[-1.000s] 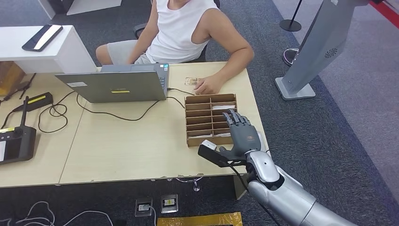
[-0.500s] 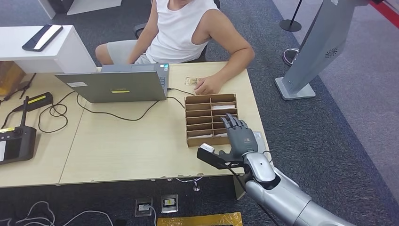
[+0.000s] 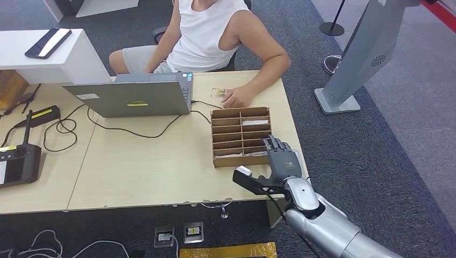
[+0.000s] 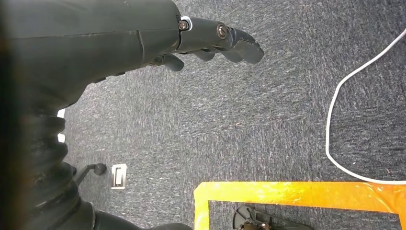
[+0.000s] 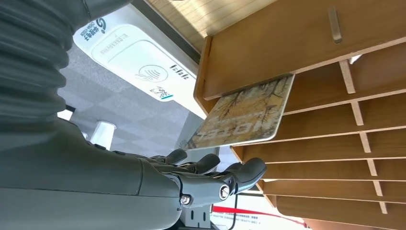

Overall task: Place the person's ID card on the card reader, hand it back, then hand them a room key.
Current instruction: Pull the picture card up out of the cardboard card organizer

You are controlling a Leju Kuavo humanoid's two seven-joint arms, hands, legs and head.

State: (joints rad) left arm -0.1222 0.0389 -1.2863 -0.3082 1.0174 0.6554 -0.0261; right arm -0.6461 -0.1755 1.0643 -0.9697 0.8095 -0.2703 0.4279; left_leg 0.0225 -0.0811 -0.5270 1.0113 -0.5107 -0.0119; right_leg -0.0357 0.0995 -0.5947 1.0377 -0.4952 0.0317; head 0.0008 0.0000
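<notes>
A small ID card (image 3: pixel 218 92) lies on the far side of the table, just by the seated person's hand (image 3: pixel 236 98). A wooden slotted box (image 3: pixel 240 137) holds room key cards; one marked HOTEL (image 5: pixel 244 115) sticks out of a slot. The white card reader (image 5: pixel 139 67) lies beside the box at the table's right edge. My right hand (image 3: pixel 280 161) hovers at the box's near right corner above the reader, fingers (image 5: pixel 239 172) loosely stretched and holding nothing. My left hand (image 4: pixel 215 40) hangs over the carpet, fingers extended and empty.
A grey laptop (image 3: pixel 134 98) stands open at the back with cables trailing left to a black device (image 3: pixel 19 164). A grey kiosk stand (image 3: pixel 365 54) rises off the table's right side. Floor sockets (image 3: pixel 180 234) and yellow tape (image 4: pixel 297 194) mark the carpet below.
My right hand has lowered a little by the box's right side. The person and the ID card have not moved.
</notes>
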